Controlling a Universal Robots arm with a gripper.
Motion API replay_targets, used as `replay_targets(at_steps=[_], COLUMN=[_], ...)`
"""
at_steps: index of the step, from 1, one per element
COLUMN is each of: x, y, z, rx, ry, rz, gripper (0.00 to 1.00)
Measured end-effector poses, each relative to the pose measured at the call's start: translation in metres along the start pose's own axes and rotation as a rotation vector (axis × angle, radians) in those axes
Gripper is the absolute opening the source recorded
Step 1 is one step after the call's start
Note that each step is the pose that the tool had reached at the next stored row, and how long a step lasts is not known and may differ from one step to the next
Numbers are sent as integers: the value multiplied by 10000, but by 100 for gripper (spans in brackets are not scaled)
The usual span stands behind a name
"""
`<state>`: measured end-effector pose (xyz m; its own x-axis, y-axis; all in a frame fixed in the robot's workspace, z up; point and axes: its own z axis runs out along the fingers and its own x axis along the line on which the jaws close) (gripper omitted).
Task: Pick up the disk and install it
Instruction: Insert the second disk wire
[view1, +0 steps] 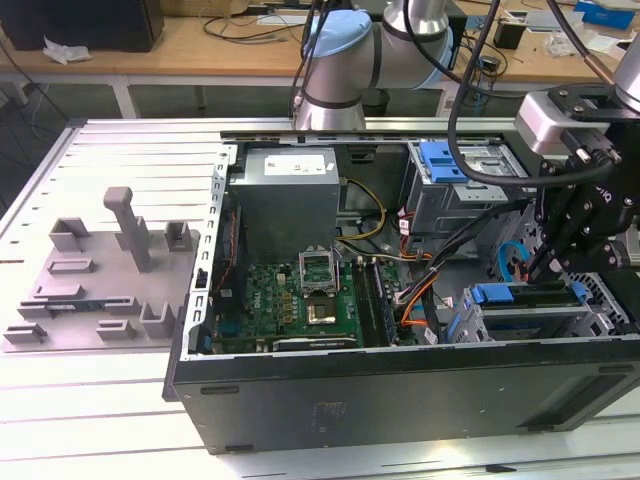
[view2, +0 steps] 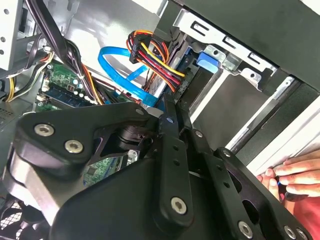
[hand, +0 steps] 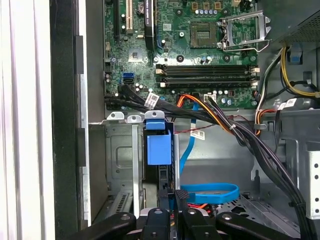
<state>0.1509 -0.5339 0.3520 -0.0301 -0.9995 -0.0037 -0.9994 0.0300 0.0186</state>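
Workshop benches and cables sit behind the open computer case (view1: 400, 385). Inside it the hand (view1: 545, 262) has its black fingers (hand: 179, 202) narrow, pinching the edge of the disk (hand: 159, 150), which stands upright, partly seated in its metal bay (hand: 122, 165). Installation looks underway; seating it fully calls for a straight push along the rails.

**Robotics lab bench**

An open computer case (view1: 400, 300) lies on a slotted metal table (view1: 100, 420). Beside it stands a grey fixture (view1: 110, 270); behind it, a robot arm (view1: 350, 60) and a cable-strewn wooden desk (view1: 200, 45).
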Motion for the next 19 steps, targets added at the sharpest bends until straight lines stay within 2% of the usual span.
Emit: replay_targets(at_steps=[19], x=[0], y=[-7], z=[43], rx=[-1], ry=[0], rz=[-67], gripper=[16])
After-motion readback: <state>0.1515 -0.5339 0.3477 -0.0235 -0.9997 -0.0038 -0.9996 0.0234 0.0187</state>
